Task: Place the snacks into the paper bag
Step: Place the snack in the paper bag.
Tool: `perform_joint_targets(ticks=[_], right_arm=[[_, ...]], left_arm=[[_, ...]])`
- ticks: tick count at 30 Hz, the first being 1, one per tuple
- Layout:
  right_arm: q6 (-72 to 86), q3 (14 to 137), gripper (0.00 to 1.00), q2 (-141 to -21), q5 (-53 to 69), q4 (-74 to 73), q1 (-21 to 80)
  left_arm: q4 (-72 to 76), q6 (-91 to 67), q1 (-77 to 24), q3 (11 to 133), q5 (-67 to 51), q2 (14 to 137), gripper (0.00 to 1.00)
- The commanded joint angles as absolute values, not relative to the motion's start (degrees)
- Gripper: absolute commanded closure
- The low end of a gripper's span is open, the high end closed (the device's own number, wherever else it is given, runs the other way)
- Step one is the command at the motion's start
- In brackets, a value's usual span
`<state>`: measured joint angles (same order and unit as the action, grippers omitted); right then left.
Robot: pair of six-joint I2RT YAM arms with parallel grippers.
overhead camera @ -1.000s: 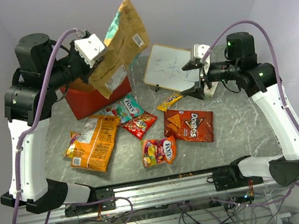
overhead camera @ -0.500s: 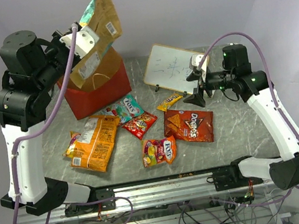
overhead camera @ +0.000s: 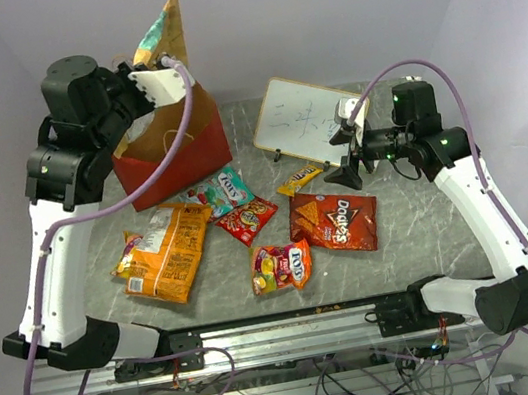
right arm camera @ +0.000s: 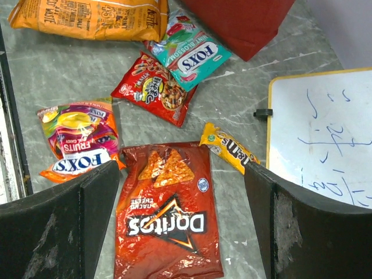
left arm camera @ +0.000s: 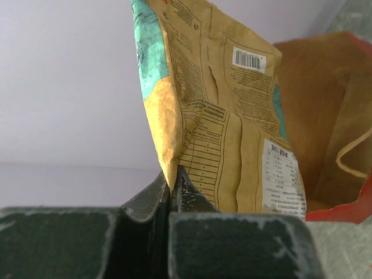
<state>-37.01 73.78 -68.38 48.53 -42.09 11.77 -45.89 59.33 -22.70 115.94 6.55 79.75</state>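
Note:
My left gripper [overhead camera: 161, 76] is shut on the edge of a tan chip bag [overhead camera: 165, 29] and holds it upright over the open mouth of the red paper bag [overhead camera: 177, 159]. In the left wrist view my left gripper [left arm camera: 172, 176] pinches the tan bag [left arm camera: 221, 128], with the paper bag's brown inside [left arm camera: 314, 99] behind it. My right gripper [overhead camera: 351, 171] is open and empty above the dark red Doritos bag [overhead camera: 333, 218], which lies between my fingers in the right wrist view [right arm camera: 168, 215]. My right gripper [right arm camera: 180, 174] hangs above the table.
On the table lie an orange chip bag [overhead camera: 162, 252], a teal Fox's pack [overhead camera: 223, 188], a red packet [overhead camera: 246, 220], a Fox's fruits pack [overhead camera: 281, 267] and a yellow M&M's pack [overhead camera: 299, 179]. A whiteboard [overhead camera: 299, 116] lies at the back right.
My left arm has swung the tan chip bag left and turned it upright over the paper bag's mouth. My right gripper has dropped lower near the Doritos bag.

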Motion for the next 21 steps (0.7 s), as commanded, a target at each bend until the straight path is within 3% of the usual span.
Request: perform_joint_targets(ticks=[1,11,21], right_arm=[[-36.7,72.8,0.12,-68.1,49.1,-40.5,11.3],[-36.9,72.1,0.12,-67.3,49.2,-41.1,11.3],[-36.7,71.4,0.12,-67.0,49.3,-40.8,11.3]], left_arm=[[-38.6,67.5,-22.0,114.1,10.5,79.3,0.93],[-33.8,73.3,-16.3,108.9,5.0,81.4,0.93],[-37.8,79.4,-11.2,111.0,-9.1,84.7,0.93]])
